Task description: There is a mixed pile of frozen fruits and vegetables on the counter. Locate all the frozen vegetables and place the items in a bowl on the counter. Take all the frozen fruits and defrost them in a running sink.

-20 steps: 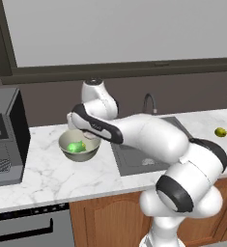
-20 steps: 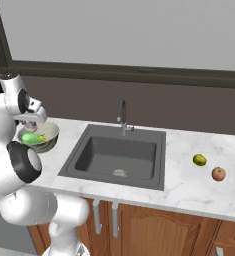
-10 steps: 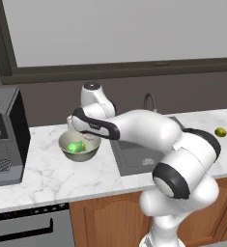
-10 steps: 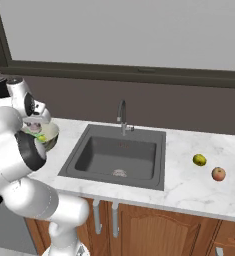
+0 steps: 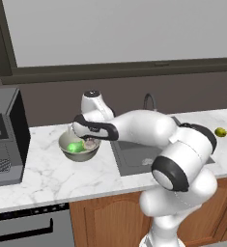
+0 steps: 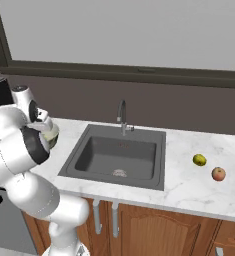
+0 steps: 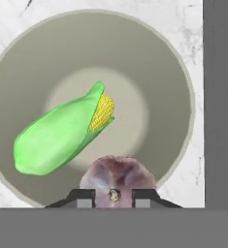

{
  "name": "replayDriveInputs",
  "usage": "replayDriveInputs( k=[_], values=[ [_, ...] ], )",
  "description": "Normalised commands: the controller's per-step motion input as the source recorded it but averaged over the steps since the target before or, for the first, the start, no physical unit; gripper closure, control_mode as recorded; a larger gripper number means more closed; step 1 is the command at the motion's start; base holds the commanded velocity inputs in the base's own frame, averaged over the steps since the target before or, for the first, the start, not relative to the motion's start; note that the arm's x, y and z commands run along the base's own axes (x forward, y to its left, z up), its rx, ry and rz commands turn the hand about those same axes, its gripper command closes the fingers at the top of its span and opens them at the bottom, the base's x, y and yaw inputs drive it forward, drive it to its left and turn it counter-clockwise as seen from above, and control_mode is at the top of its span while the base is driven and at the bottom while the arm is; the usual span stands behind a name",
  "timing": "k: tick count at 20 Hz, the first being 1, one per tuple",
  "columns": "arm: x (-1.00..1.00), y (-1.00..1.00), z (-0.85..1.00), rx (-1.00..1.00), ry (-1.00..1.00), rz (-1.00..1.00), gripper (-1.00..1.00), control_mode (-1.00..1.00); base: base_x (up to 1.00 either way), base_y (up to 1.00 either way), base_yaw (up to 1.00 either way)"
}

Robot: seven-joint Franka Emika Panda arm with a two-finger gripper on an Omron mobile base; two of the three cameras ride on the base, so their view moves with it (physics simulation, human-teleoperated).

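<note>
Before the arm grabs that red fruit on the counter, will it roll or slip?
Probably rolls: the red fruit looks round and sits free on the flat counter. Its smooth skin may slip between narrow fingers. It looks firm, so likely stiff.

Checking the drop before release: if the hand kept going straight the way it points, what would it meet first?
Probably the bowl's inner floor, near the corn. The hand is shut on the pinkish vegetable, which would touch first; depth is unclear.

Inside the bowl (image 7: 183,82) the green corn cob (image 7: 57,135) fills the floor's left half; its right half lies bare (the pinkish item (image 7: 118,177) sits between the fingertips), sink (image 6: 116,157) close beside
</note>
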Motion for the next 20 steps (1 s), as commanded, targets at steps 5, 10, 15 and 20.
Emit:
replayDriveInputs(
  k=[5,10,15,20],
  values=[
    [0.0,0.05,-0.23,0.0,0.01,0.02,1.0,-1.0,0.0,0.0,0.0],
    [0.0,0.07,-0.13,0.0,0.0,0.01,1.0,-1.0,0.0,0.0,0.0],
    [0.0,0.07,0.13,-0.02,0.0,0.0,-1.0,-1.0,0.0,0.0,0.0],
    [-0.02,0.0,0.51,-0.08,0.01,0.0,-1.0,-1.0,0.0,0.0,0.0]
  ],
)
